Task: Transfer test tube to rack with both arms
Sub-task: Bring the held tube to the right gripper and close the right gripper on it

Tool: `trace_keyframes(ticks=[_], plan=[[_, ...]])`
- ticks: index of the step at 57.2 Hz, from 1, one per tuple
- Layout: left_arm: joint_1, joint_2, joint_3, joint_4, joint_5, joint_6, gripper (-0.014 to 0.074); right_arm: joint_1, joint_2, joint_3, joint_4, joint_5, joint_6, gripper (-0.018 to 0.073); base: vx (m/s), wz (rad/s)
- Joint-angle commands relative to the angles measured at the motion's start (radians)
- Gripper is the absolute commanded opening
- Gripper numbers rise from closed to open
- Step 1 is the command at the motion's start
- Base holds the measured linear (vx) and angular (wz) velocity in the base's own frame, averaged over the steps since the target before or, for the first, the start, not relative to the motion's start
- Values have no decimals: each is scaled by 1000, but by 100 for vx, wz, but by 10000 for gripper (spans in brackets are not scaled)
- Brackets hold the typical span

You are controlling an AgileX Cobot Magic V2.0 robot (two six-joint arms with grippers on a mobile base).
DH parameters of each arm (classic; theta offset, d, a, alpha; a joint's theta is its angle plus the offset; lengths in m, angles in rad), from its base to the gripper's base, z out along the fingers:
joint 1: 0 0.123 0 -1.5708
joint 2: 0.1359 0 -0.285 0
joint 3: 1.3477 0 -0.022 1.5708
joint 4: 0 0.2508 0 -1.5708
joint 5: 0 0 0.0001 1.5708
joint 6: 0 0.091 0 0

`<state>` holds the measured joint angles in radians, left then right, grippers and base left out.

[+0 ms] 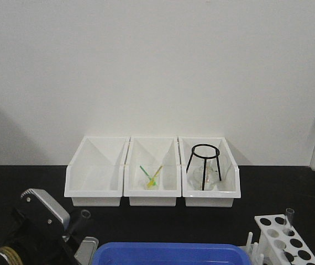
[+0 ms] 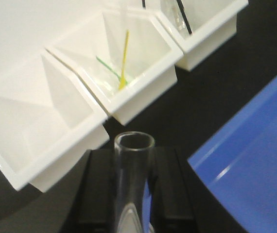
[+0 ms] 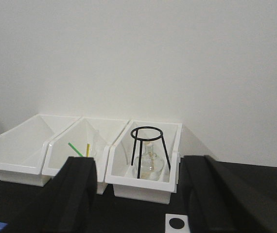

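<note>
- Black worktop [image 1: 25, 176] meets a white wall [image 1: 157, 66].
- Left pincer [image 2: 134, 162] is clamped on the slender clear glass test tube [image 2: 129, 189].
- Right pincer [image 3: 138, 167] gapes wide, empty.
- Small white plastic rack [image 1: 293, 243] stands far right, well apart.

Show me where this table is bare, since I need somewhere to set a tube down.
A bare black table strip lies between the white bins and the blue tray. The left bin is empty too. Crowded: front left, where the left fingers hold the test tube, and front right, by the rack.
</note>
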<state>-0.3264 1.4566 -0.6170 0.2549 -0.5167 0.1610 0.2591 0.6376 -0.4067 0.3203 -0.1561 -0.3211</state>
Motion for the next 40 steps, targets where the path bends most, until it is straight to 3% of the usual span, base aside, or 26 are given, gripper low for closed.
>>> trace_keyframes(ticks=[1, 10, 15, 25, 31, 32, 40], plan=[[-4, -124, -68, -14, -39, -40, -8, 1, 2, -32, -8, -83, -5, 431, 0, 0], [-20, -262, -198, 32, 151, -177, -8, 1, 2, -32, -9, -79, -3, 431, 0, 0], [-55, -300, -264, 123, 208, -296, -8, 2, 2, -32, -12, -53, -2, 431, 0, 0], [-156, -286, -322, 355, 149, -621, -8, 2, 2, -32, -12, 65, 1, 431, 0, 0], [-208, -247, -324, 505, 74, -775, -7, 2, 2, -32, -12, 91, 1, 431, 0, 0], [-232, -209, -324, 561, 34, -861, -7, 2, 2, -32, -12, 88, 1, 431, 0, 0], [-261, -143, -324, 577, -21, -899, -5, 2, 2, -32, -12, 88, 1, 435, 0, 0]])
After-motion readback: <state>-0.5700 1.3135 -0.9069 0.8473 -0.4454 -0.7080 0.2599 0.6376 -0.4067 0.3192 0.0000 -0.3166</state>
